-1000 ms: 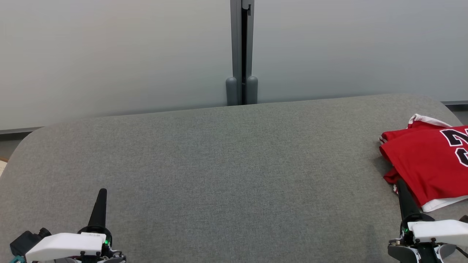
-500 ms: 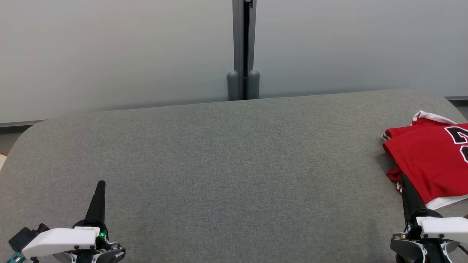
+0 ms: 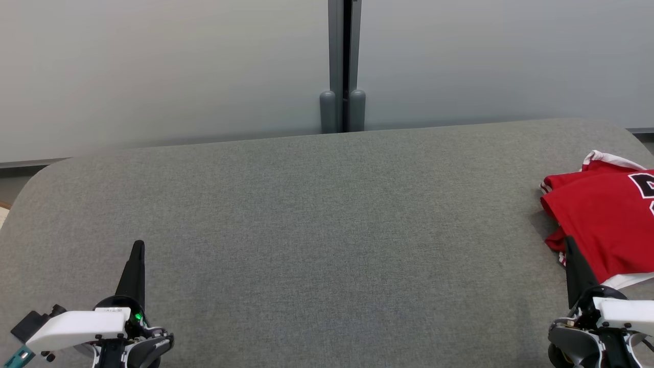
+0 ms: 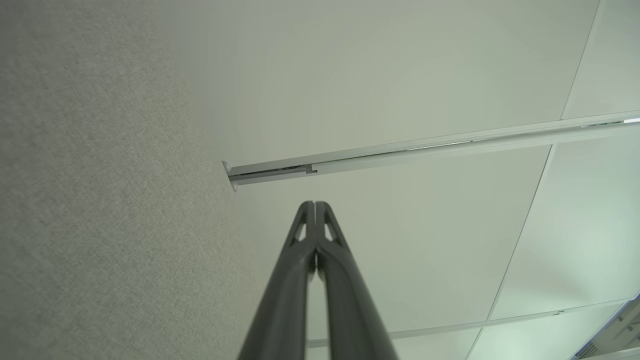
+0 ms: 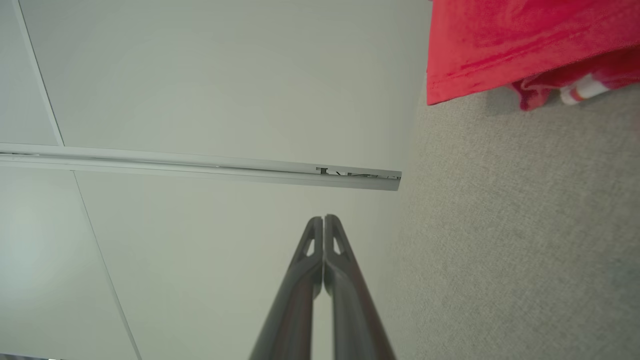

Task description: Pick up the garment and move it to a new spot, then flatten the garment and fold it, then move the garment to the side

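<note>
I count one garment (image 3: 605, 225), a red jersey, on one grey table (image 3: 327, 230). I have two tools on my screens: one left tool (image 3: 137, 247) and one right tool (image 3: 568, 242), each with two dark fingers (image 4: 290, 280). Behind the table I count two pale wall panels (image 3: 153, 71), one grey post (image 3: 343, 46) between them, and two rounded caps (image 3: 328, 110) at its foot.

Left end effector (image 3: 137, 245), right end effector (image 3: 568, 240): both closed, empty, low and well apart

Garment (image 3: 605, 225) lies on the table (image 3: 306, 214), far right.
</note>
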You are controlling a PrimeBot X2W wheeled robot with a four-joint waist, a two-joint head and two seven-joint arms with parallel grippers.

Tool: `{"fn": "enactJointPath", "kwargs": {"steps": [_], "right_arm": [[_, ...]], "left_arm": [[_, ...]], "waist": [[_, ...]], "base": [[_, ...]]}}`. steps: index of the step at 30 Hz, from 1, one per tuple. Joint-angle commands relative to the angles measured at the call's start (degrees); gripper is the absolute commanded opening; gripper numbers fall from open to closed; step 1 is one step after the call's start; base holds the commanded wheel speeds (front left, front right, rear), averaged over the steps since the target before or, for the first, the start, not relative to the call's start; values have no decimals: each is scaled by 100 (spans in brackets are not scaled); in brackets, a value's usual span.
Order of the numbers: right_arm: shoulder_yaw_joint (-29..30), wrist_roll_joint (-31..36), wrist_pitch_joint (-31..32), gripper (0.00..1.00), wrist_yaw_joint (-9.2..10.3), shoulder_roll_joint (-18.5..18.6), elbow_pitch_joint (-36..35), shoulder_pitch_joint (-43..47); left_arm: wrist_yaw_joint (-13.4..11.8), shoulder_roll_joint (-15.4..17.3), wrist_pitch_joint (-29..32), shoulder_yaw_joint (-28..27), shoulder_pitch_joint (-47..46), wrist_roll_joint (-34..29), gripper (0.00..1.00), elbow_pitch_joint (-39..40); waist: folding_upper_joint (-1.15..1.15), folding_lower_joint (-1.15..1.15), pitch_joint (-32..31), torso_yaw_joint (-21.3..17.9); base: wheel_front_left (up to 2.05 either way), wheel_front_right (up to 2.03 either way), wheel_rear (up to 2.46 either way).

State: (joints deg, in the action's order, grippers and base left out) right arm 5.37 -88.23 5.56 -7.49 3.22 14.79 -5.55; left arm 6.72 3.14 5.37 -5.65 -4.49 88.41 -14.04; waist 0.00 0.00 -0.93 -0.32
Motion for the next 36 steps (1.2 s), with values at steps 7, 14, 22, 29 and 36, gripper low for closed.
{"fn": "enactJointPath", "kwargs": {"steps": [7,14,22,29,36], "right_arm": [[99,-301,85,0,0,-22,-73,-78],[135,-433,115,0,0,-40,-96,-95],[135,-431,113,0,0,-38,-95,-94],[134,-430,113,0,0,-38,-94,-94],[133,-431,113,0,0,-38,-94,-93]], "left_arm": [[83,-11,97,-84,-201,289,0,-2],[97,-27,139,-111,-211,402,0,-7],[97,-26,139,-111,-210,401,0,-6],[97,-26,138,-110,-210,402,0,-6],[97,-26,138,-110,-210,402,0,-5]], "waist": [[0,0,68,20],[0,0,111,32],[0,0,111,32],[0,0,111,32],[0,0,111,32]], "base": [[0,0,0],[0,0,0],[0,0,0],[0,0,0],[0,0,0]]}}
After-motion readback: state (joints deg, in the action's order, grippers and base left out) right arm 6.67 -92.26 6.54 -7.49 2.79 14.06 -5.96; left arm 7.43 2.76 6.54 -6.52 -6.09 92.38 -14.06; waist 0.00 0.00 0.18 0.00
